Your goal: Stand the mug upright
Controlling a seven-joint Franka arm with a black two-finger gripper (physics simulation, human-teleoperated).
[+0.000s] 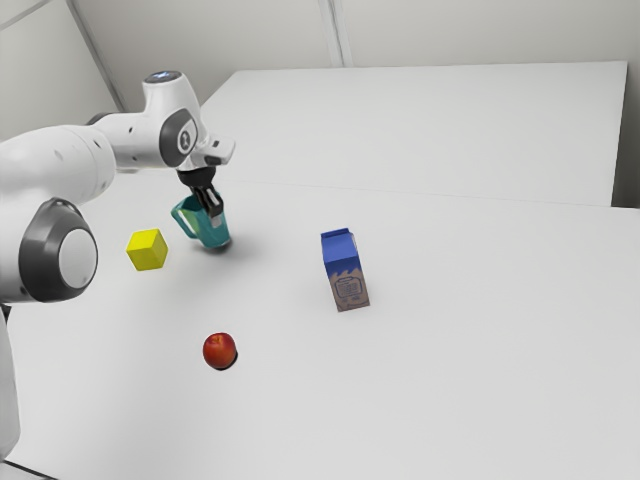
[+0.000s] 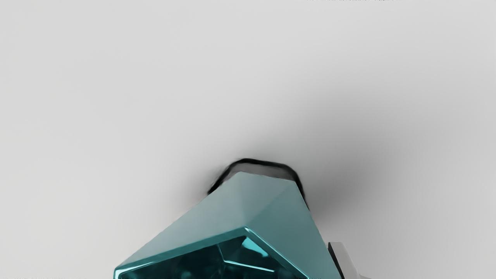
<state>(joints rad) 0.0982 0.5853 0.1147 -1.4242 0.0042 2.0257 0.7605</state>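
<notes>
White and bulky, the robot's arm point(image 1: 60, 170) looms closest in the exterior view, coming in from that view's left and bending down to the black gripper point(image 1: 213, 212). And it's right at the teal mug point(image 1: 212, 234)! Are those jaws apart or clamped? From these views, one cannot tell. The mug leans, its upper part tipped toward the exterior view's left, its lower end down by the white surface point(image 1: 450, 390); whether the base touches is hard to call. Over to the wrist view: faceted teal walls, the mouth open toward the camera, glossy and dark inside, with a soft shadow spreading beside it. Back out wide, a yellow cube point(image 1: 147, 250) sits near the mug, on the exterior view's left. Toward that view's right stands a blue-topped carton point(image 1: 344, 270), and nearer the camera, a red apple point(image 1: 219, 350).
</notes>
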